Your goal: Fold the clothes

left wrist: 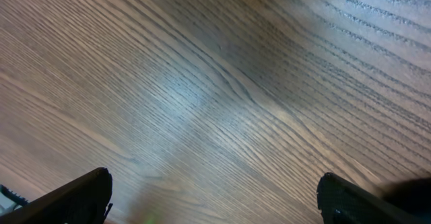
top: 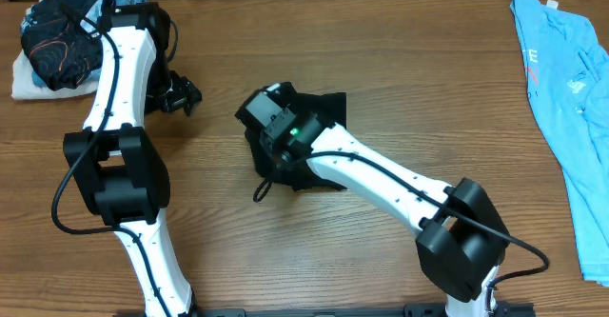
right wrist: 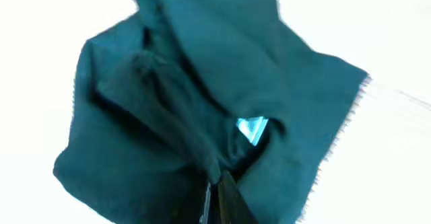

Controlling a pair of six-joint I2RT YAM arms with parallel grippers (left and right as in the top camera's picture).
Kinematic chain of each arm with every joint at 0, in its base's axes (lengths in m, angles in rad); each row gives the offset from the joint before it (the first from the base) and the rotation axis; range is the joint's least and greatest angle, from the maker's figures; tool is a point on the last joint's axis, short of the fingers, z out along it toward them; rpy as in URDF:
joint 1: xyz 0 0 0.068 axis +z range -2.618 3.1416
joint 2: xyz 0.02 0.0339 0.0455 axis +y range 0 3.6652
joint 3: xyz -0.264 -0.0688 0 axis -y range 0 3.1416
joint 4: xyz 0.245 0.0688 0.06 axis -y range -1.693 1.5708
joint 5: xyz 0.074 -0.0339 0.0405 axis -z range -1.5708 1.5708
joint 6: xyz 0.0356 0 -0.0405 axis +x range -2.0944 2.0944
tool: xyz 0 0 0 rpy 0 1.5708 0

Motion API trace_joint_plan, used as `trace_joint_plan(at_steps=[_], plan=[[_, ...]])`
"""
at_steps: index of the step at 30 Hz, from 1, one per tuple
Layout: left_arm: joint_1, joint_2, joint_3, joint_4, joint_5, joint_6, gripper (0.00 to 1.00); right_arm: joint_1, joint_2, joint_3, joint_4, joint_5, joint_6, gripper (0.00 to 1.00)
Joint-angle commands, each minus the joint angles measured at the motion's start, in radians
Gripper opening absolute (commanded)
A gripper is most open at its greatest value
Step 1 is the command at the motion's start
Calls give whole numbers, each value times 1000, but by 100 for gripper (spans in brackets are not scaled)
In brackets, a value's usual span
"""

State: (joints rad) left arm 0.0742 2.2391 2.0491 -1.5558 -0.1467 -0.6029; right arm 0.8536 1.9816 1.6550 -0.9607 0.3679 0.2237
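Right gripper (right wrist: 219,196): mine, clenched on a bunched fold of the black T-shirt (right wrist: 182,103), wrist tipped down into it.
Left gripper (left wrist: 214,204): spread wide, touching nothing, with the table (left wrist: 215,83) below it.

The brown wood-grain tabletop (top: 400,60) spans the whole overhead view, its grain running left to right. In the left wrist view its dark lines run diagonally, with a pale sheen near the middle.
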Motion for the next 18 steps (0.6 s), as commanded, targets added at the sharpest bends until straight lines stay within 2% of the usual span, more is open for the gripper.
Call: trace_joint_plan(at_steps=[1,6,11,16,18], plan=[[6,-3,-6,-3,-14,5,100,-23,-8,70,-81,50,108,4],[6,-3,-6,-2,-14,5,100,-61,-8,66,-215,47,209,4],[6,-3,-6,-2,-14,5,100,-117,-7,66,-314,-55,220,4],[6,-3,-6,-2,-14,5,100,-169,-6,44,-330,-135,222,4],[6,-3,-6,-3,-14,5,100,-183,-5,11,-322,-132,221,8]])
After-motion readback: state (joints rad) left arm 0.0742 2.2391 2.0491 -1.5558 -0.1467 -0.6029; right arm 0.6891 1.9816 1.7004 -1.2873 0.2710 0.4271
